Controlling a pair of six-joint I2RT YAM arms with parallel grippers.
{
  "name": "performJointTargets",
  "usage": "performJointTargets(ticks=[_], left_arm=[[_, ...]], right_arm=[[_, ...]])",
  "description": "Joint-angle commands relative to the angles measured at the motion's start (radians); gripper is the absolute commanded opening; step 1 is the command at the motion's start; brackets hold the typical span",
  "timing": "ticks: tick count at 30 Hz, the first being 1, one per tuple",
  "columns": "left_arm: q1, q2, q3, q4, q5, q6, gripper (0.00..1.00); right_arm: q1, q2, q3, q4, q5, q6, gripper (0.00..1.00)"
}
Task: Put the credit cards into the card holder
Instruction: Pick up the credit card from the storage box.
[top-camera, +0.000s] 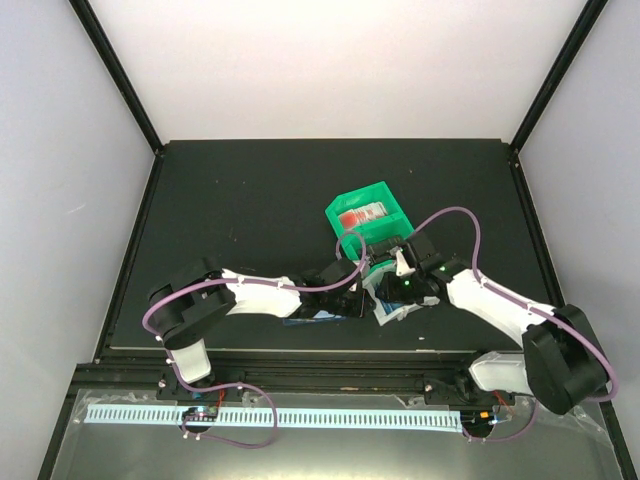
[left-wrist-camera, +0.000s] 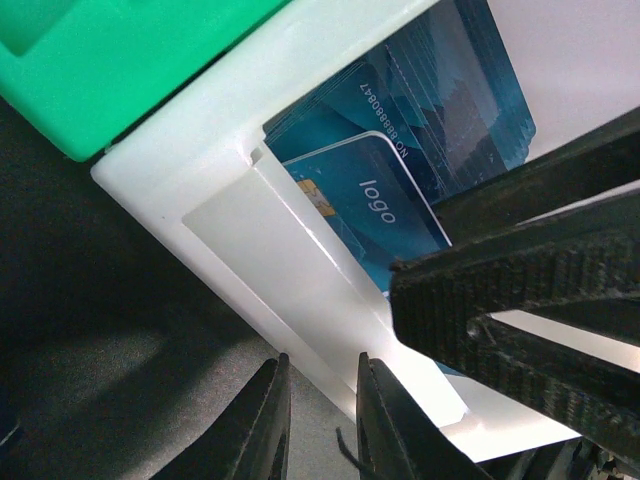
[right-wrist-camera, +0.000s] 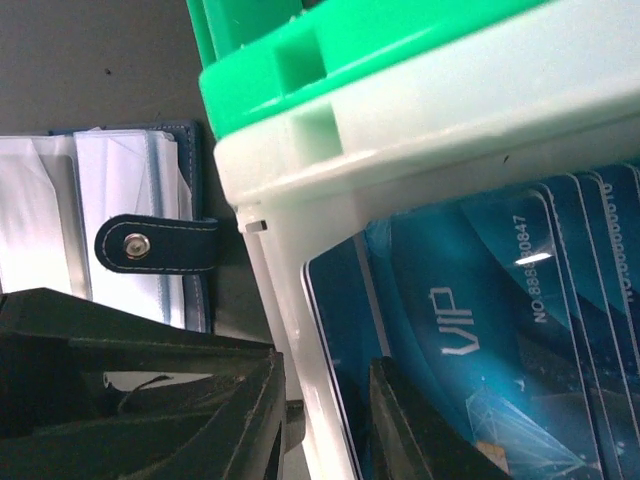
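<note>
White walls close in a black bench (top-camera: 250, 200). On it a green bin (top-camera: 357, 196) holds red-and-white items (top-camera: 362, 213). Its near edge sits on or against a white bin (left-wrist-camera: 230, 230); which of the two cannot be told. The credit cards (left-wrist-camera: 400, 190) stand fanned and overlapping inside the white bin, bright blue, with the front one printed "logo". The card holder (right-wrist-camera: 160, 245) lies open on the bench just beside that bin's outer wall, showing clear sleeves and a navy strap with a pale snap.

Both arms bend inward from their bases, and their wrists meet just in front of the green bin. The left tool (left-wrist-camera: 322, 365) points down at the white bin's outer wall with its fingers narrowly apart and a bit of the rim between them. Whether they pinch the rim I cannot tell. The right tool (right-wrist-camera: 328, 365) straddles the bin's wall, one finger outside and one inside over the cards, set narrow. Whether it grips there I also cannot tell.

From above, the wrists hide most of the white bin and the card holder. In the left wrist view the right tool's black body covers the lower cards.
</note>
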Motion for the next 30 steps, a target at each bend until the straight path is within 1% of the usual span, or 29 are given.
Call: performJointTargets(ticks=[1,2,3,5,7,9,11,17,23,27,30], left_arm=[[-0.007,0.018,0.019,-0.027,-0.021,0.012,0.20],[-0.007,0.016,0.020,-0.031,-0.023,0.011,0.20],[-0.007,0.014,0.019,-0.032,-0.026,0.012,0.20],[-0.007,0.009,0.019,-0.037,-0.030,0.013,0.20],[-0.007,0.004,0.017,-0.043,-0.033,0.013,0.20],[-0.007,-0.003,0.018,-0.048,-0.038,0.014,0.20],[-0.007,-0.011,0.018,-0.051,-0.043,0.018,0.20],[-0.005,-0.051,0.024,-0.059,-0.048,0.031,0.23],[-0.005,-0.116,0.008,-0.061,-0.057,0.040,0.27],[-0.002,-0.174,-0.025,-0.033,-0.047,0.033,0.33],[0.014,-0.220,-0.075,0.033,-0.001,0.003,0.42]], right_arm=[[0.001,0.046,0.006,-0.018,0.040,-0.049,0.26],[0.001,0.063,0.013,-0.016,0.051,-0.061,0.26],[0.001,0.076,0.021,-0.014,0.061,-0.074,0.23],[0.001,0.108,0.038,-0.017,0.081,-0.092,0.17],[0.001,0.127,0.055,-0.021,0.093,-0.105,0.09],[0.001,0.116,0.067,-0.028,0.109,-0.105,0.03],[0.001,0.085,0.077,-0.042,0.110,-0.105,0.01],[0.002,-0.020,0.108,-0.141,0.177,-0.097,0.01],[0.002,-0.101,0.125,-0.183,0.209,-0.074,0.01],[0.001,-0.154,0.129,-0.184,0.226,-0.050,0.01],[0.001,-0.217,0.131,-0.171,0.226,-0.027,0.01]])
